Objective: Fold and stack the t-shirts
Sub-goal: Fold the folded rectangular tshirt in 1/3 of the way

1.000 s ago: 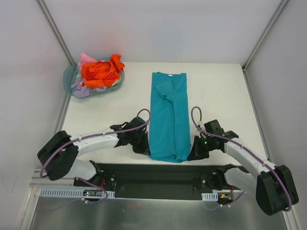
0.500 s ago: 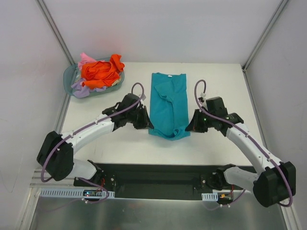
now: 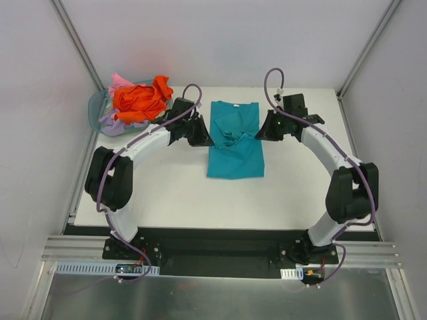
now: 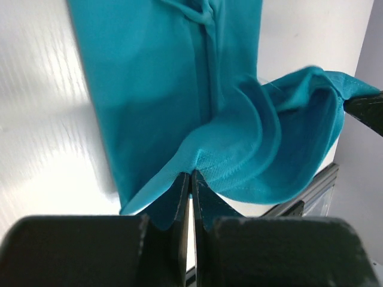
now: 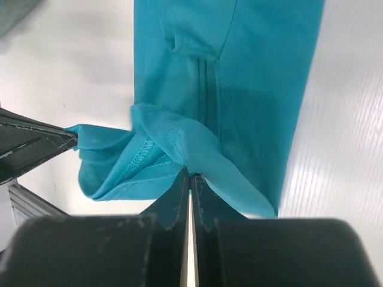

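The teal t-shirt (image 3: 235, 155) lies in the middle of the table as a narrow strip, its near end lifted and carried back over itself. My left gripper (image 3: 205, 137) is shut on the left corner of that hem, seen pinched in the left wrist view (image 4: 191, 173). My right gripper (image 3: 261, 133) is shut on the right corner, seen in the right wrist view (image 5: 190, 173). The hem sags between them above the shirt's far half (image 5: 263, 72). Orange (image 3: 140, 99), lavender (image 3: 113, 125) and pink (image 3: 119, 81) t-shirts lie heaped in the basket.
The round grey-blue basket (image 3: 97, 107) stands at the table's far left corner, close to my left arm. White table (image 3: 167, 193) lies bare near the arms' bases. Enclosure walls stand left, right and behind.
Both grippers have carried the shirt's near hem from the table's front edge away towards the collar, folding the strip about in half. Both arms now reach far out.
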Controlling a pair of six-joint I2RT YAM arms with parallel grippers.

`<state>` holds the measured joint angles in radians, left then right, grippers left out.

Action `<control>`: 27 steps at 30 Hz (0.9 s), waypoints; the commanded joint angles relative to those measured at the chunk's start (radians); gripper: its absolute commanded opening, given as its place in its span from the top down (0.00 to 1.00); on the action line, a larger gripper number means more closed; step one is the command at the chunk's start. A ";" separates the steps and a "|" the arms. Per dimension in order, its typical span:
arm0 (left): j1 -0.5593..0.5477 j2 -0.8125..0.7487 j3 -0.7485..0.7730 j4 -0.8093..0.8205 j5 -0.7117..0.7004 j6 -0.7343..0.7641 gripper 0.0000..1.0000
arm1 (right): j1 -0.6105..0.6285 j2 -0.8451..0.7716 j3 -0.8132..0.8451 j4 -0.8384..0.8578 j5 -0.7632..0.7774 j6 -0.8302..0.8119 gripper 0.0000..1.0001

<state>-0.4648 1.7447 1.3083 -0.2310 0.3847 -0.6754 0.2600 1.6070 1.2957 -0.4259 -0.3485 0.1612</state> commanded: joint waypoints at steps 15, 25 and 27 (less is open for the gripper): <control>0.094 0.325 0.284 -0.007 0.098 0.045 0.87 | -0.068 0.352 0.220 -0.008 0.020 0.003 0.97; 0.098 0.215 0.255 -0.021 0.088 0.076 0.01 | -0.068 0.300 0.245 -0.056 -0.017 -0.048 0.01; 0.098 0.173 0.191 -0.021 0.082 0.077 0.01 | -0.058 0.262 0.189 -0.057 -0.011 -0.064 0.00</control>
<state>-0.3775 2.0666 1.5700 -0.2451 0.4644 -0.6296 0.1879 1.9953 1.5341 -0.4606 -0.3553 0.1417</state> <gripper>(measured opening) 0.990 0.975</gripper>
